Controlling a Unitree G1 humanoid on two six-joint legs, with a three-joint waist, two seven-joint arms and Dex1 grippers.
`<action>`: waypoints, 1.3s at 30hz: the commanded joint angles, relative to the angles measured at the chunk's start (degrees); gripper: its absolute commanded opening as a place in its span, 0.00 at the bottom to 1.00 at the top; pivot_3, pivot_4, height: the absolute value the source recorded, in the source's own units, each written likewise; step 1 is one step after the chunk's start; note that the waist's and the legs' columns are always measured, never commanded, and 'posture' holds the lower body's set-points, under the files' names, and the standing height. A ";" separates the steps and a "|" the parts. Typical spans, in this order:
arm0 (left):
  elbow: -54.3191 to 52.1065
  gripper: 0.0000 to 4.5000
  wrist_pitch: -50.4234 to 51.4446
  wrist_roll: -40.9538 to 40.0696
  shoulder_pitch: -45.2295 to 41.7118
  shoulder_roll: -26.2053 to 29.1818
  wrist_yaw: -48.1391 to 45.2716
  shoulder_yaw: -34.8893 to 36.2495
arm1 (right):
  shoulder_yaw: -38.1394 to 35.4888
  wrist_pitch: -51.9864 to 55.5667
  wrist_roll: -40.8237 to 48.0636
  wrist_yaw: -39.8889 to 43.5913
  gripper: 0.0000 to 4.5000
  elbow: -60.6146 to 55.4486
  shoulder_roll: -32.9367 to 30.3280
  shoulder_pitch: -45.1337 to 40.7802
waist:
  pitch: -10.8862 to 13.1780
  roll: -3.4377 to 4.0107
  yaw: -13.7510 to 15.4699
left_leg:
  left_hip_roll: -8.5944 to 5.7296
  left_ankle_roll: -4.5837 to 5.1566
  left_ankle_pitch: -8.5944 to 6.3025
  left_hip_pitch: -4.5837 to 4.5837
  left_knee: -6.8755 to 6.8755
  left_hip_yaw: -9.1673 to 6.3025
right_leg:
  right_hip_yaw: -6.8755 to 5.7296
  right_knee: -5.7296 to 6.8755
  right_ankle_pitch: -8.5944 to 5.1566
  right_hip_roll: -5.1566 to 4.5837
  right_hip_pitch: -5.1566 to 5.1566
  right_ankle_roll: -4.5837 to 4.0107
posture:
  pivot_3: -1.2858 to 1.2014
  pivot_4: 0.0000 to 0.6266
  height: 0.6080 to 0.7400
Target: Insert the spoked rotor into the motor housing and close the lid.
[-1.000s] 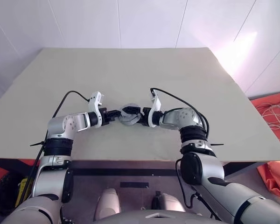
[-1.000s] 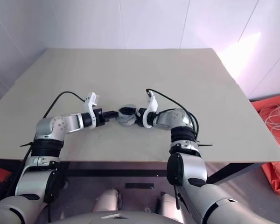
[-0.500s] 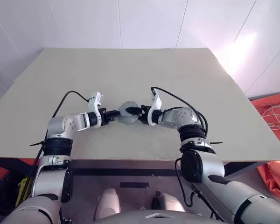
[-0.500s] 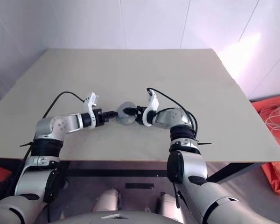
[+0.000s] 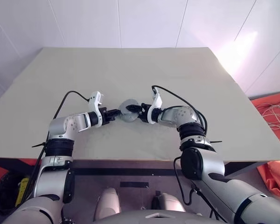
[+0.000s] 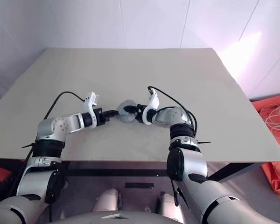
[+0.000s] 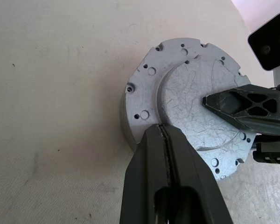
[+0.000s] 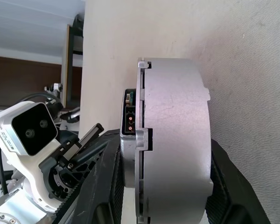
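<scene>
The motor housing [image 8: 177,135], a squat grey cylinder, is at the table's middle with the lid [image 7: 196,107] on top, plain grey face up. My right gripper [image 5: 133,108] is shut on the housing: one finger [image 7: 242,105] lies across the lid's face and the other is against the underside. My left gripper [image 7: 162,129] is shut with nothing in it. Its tips touch the rim of the lid's raised centre from the other side. The spoked rotor is hidden.
The beige table [image 5: 130,70] stretches far behind and to both sides of the housing. Its front edge [image 5: 130,160] runs just below my arms. Orange fabric and coiled cable [image 5: 275,112] lie on the floor off the right side.
My right gripper's fingers stood wide apart around the housing and have closed onto it. The left gripper has stayed shut in the same place.
</scene>
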 commanded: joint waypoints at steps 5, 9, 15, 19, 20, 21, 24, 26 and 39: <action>-1.64 0.00 -2.17 -4.68 -1.17 -1.71 0.62 6.41 | -5.09 -3.30 6.04 -1.38 0.46 1.03 0.91 -4.71 | 0.00 0.00 -0.03 | 0.01 0.00 0.00 -0.08 0.03 0.01 | -0.04 0.02 -0.02 0.00 -0.05 -0.05 | 0.52 0.00 1.00; -1.84 0.00 -3.97 -8.55 -1.72 -2.97 2.74 12.78 | -8.79 -4.43 9.00 -3.19 0.46 2.57 0.80 -6.51 | 0.01 -0.01 -0.07 | 0.01 0.00 0.00 -0.09 0.09 0.01 | -0.05 0.08 -0.09 0.00 -0.06 -0.17 | 0.52 0.00 1.00; -0.41 0.00 -4.83 -14.55 -3.30 -3.88 7.06 20.69 | -10.70 -3.27 12.38 -4.03 0.46 2.46 0.73 -7.72 | 0.01 -0.01 -0.04 | 0.00 0.00 0.00 -0.15 0.11 0.01 | -0.09 0.08 -0.08 0.00 -0.06 -0.16 | 0.52 0.00 1.00; 1.48 0.00 -5.26 -17.91 -4.00 -4.00 10.72 25.10 | -12.75 -2.57 15.36 -5.85 0.46 2.13 0.57 -8.99 | 0.01 -0.01 -0.02 | 0.01 0.00 0.00 -0.18 0.12 0.01 | -0.10 0.08 -0.07 0.00 -0.09 -0.13 | 0.52 0.00 1.00; 1.61 0.00 -5.10 -18.44 -3.94 -4.00 11.22 25.50 | -12.94 -2.25 15.92 -6.29 0.46 1.87 0.55 -9.17 | 0.01 -0.01 -0.01 | 0.01 0.00 0.00 -0.18 0.12 0.01 | -0.10 0.08 -0.06 0.00 -0.08 -0.12 | 0.52 0.00 1.00; 1.53 0.00 -4.88 -19.01 -3.66 -4.19 11.94 25.88 | -14.11 -1.50 17.46 -7.51 0.46 1.88 0.54 -9.95 | 0.01 -0.02 -0.01 | 0.01 0.00 0.00 -0.18 0.13 0.01 | -0.11 0.08 -0.01 0.00 -0.09 -0.04 | 0.52 0.00 1.00; 1.12 0.00 -4.38 -20.52 -3.04 -4.96 13.35 26.41 | -16.49 0.04 20.89 -10.61 0.46 1.16 0.90 -11.57 | 0.02 -0.03 0.02 | 0.01 0.00 0.00 -0.22 0.13 0.00 | -0.12 0.08 0.01 0.00 -0.12 -0.01 | 0.52 0.00 1.00; 0.44 0.00 -3.83 -22.32 -2.64 -6.10 13.73 26.70 | -17.06 1.15 22.76 -12.66 0.46 -0.37 1.54 -12.45 | 0.02 -0.03 0.04 | 0.01 0.00 0.00 -0.24 0.14 0.00 | -0.13 0.08 0.02 0.00 -0.13 0.01 | 0.52 0.00 1.00; -0.88 0.77 1.73 -32.75 -0.83 -7.37 15.33 27.89 | -15.46 1.20 24.98 -16.30 0.46 -2.14 1.89 -11.08 | 0.02 -0.04 0.13 | 0.03 0.00 0.00 -0.44 0.25 -0.02 | -0.22 0.16 0.06 0.00 -0.27 0.08 | 0.52 0.00 1.00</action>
